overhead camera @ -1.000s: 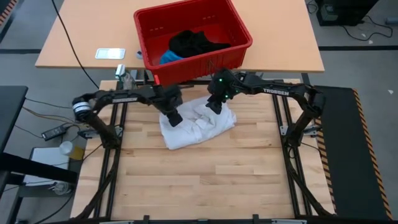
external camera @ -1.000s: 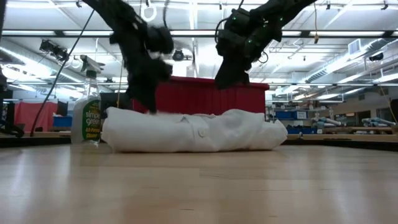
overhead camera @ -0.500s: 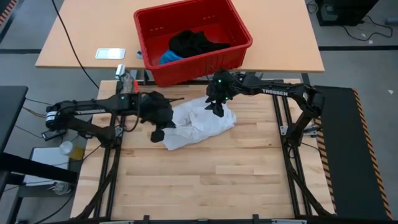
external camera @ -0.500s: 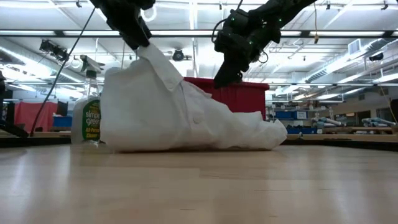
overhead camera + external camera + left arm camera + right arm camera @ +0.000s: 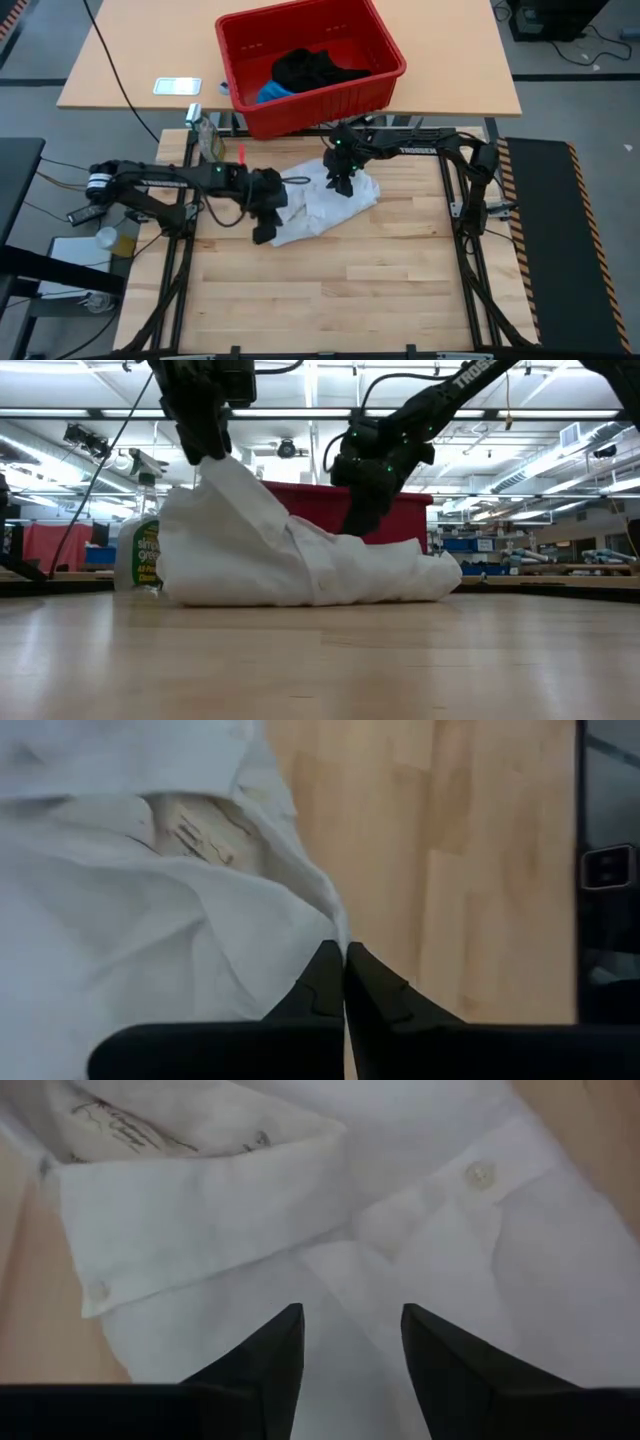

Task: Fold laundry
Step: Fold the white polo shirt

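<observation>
Since a second ago, one edge of the white shirt [image 5: 322, 205] has been lifted off the table [image 5: 350, 290] and drawn toward the front of the table, where it is now held up in a peak by the left gripper [image 5: 212, 452], whose fingers are pinched tight on the cloth. At the shirt's far end, near the collar, the right gripper [image 5: 340, 183] is poised just above the fabric with its fingers parted and nothing between them. The shirt is bunched at the back of the table, just in front of the red basket [image 5: 385, 75]; a black garment [image 5: 312, 68] and a blue garment [image 5: 272, 93] are seen in the basket, untouched. The step in hand is judged to be the opening or spreading of the shirt ahead of its first fold. For the next move, the raised edge would need to be carried clear and laid flat while the collar end is pinned.
</observation>
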